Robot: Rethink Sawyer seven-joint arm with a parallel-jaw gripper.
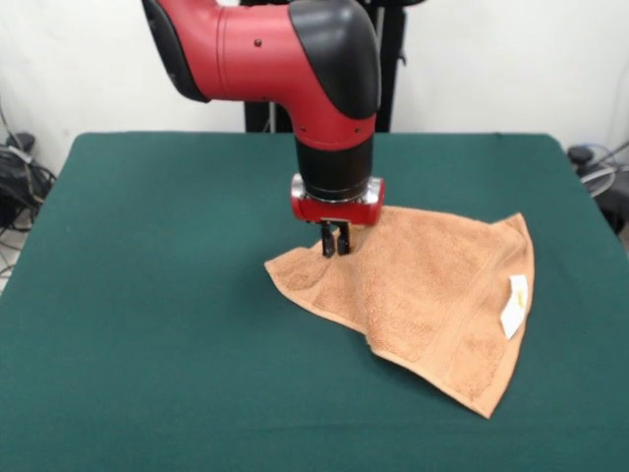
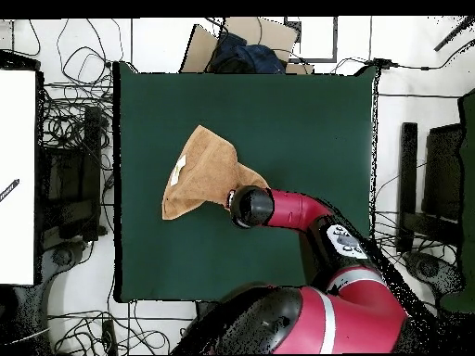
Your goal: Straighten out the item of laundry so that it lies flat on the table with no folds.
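Note:
The orange-tan towel (image 1: 432, 285) lies on the dark green table (image 1: 147, 315), right of centre, folded over into a rough triangle. Its white label (image 1: 514, 303) shows near its right edge. My gripper (image 1: 335, 243) points straight down at the towel's left corner. Its fingers are close together and pinch the cloth there. In the overhead view the towel (image 2: 202, 176) lies left of centre on the table (image 2: 306, 120), with the label (image 2: 179, 167) on its left side. My wrist (image 2: 249, 206) covers the towel's lower right corner and hides the gripper.
Cables and dark equipment (image 1: 15, 177) lie off the table's left side, and more cables (image 1: 600, 167) off its right. In the overhead view a cardboard box with dark cloth (image 2: 241, 51) stands beyond the table's top edge.

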